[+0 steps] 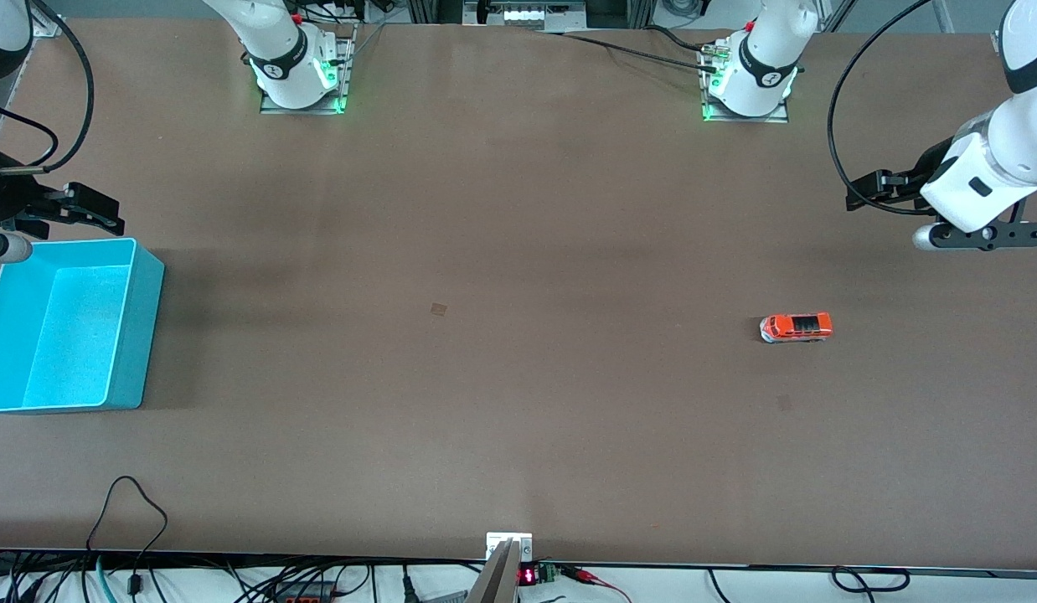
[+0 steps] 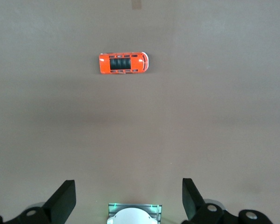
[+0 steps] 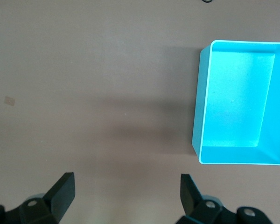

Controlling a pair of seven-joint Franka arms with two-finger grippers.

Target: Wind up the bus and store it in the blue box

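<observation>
The orange toy bus (image 1: 796, 327) stands on its wheels on the brown table toward the left arm's end, and shows from above in the left wrist view (image 2: 124, 63). The light-blue box (image 1: 137, 327) sits at the right arm's end of the table, empty; it also shows in the right wrist view (image 3: 199, 102). My left gripper (image 1: 872, 188) hangs open and empty above the table, apart from the bus (image 2: 128, 196). My right gripper (image 1: 95, 211) hangs open and empty above the table beside the box's edge (image 3: 126, 193).
The two arm bases (image 1: 301, 79) (image 1: 749, 84) stand along the table's edge farthest from the front camera. Small tape marks (image 1: 439, 309) (image 1: 784, 403) lie on the table. Cables (image 1: 133, 502) run along the edge nearest the front camera.
</observation>
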